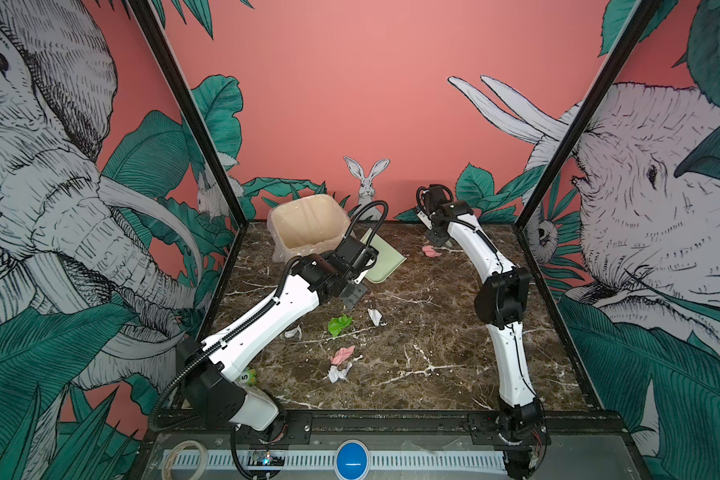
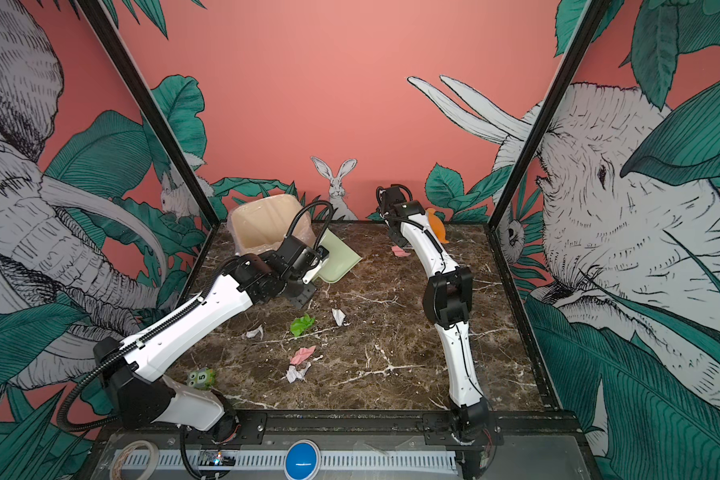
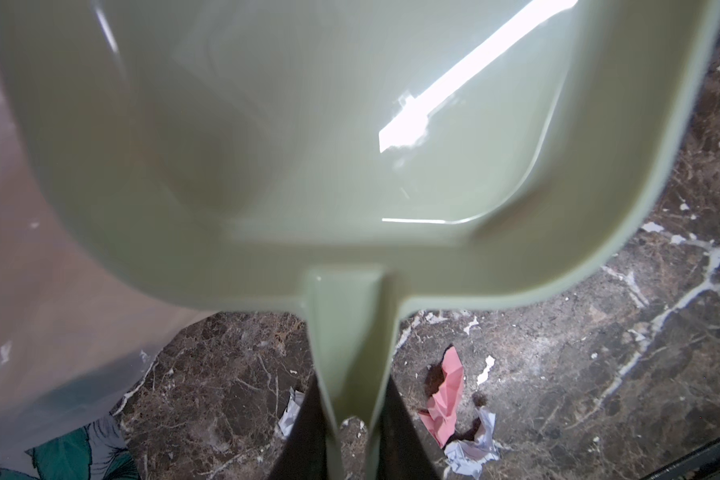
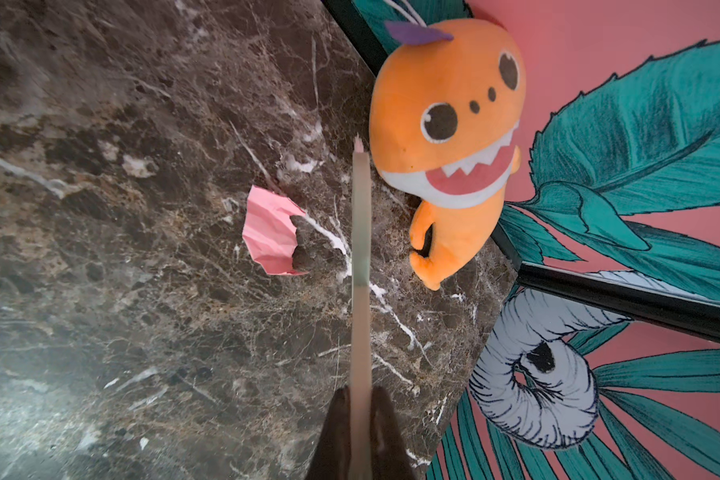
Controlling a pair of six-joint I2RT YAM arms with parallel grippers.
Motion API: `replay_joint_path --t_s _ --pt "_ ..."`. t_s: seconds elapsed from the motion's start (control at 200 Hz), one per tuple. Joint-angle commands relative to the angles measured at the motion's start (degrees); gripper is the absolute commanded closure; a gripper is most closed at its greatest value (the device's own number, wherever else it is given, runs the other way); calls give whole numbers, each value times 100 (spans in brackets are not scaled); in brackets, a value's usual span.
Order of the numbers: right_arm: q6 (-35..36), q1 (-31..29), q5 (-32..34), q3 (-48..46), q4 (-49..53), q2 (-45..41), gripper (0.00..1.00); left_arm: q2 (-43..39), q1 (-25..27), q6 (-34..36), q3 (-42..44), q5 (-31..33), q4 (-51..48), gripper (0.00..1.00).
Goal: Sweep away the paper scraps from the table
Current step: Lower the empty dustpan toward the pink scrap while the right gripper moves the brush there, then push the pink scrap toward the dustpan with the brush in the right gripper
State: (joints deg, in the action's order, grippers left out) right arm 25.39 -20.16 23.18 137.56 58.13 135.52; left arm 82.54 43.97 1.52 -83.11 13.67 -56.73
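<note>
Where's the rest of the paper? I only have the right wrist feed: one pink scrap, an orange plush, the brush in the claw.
Observer: Five more lie mid-table, well clear of your brush: a green scrap, a second pink scrap and three white scraps.
Operator: Left arm?
Observer: The left claw grips the pale green dustpan by its handle. The pan looks empty.
Operator: Bin?
Observer: A cream bin, bag-lined, stands in the far left corner, with the dustpan beside it.
</note>
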Motion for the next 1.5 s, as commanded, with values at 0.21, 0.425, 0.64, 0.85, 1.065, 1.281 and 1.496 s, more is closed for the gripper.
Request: replay_joint_path --t_s 0.21,0.425,0.64,0.85,1.065,1.281,1.496 --pt "501 -247 332 122 -361 395 100 -412 33 -243 289 -122 -155 85" --pt "628 -438 272 -46 -265 402 100 -560 27 -323 403 -170 -197 85" --pt "634 -745 227 -660 18 9 100 -839 40 -394 642 -185 -399 85" --pt "364 -1129 78 -1145 705 -473 100 -1105 33 -459 848 -162 -582 85" --pt "-22 -1490 -129 -1853 1166 -1151 100 -1295 51 -498 1000 -187 -640 84" --pt "-438 -1835 -149 -2494 1605 -1766 100 -1380 84 -495 1069 -163 -717 84" --pt "-621 -1703 391 -2384 1471 -2203 100 -1383 155 -517 1104 -204 -724 84"
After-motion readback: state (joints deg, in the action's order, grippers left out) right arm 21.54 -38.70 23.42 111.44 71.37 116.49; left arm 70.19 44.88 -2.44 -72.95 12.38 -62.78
